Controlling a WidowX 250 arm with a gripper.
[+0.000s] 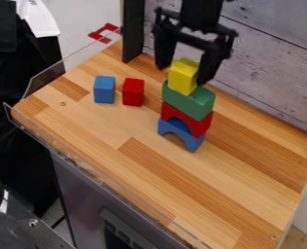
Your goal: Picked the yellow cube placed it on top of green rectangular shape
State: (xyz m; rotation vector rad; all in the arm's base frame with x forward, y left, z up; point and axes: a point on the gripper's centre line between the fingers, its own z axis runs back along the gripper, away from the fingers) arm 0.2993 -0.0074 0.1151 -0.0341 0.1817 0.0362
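the black claw [182, 75] hangs above the green block [189, 101], open wide, its fingers either side of the yellow cube [182, 79] without gripping it. the cube rests on top of the green block. under the green block are a red arch [197, 127], then a blue arch [191, 141]. left of it, a red block [133, 92] and a blue block [105, 90] stand on the wooden counter [85, 127].

Soft, fairly bright light falls over the bench [247, 194], seemingly from overhead: the green block's [198, 104] top is lighter than its near side. A small, soft shadow darkens the wood inside the blue arch [196, 143]. The white cloth [39, 20] at 11 o'clock is the brightest patch; the black fabric [13, 97] at 9 o'clock sinks into near-solid dark.
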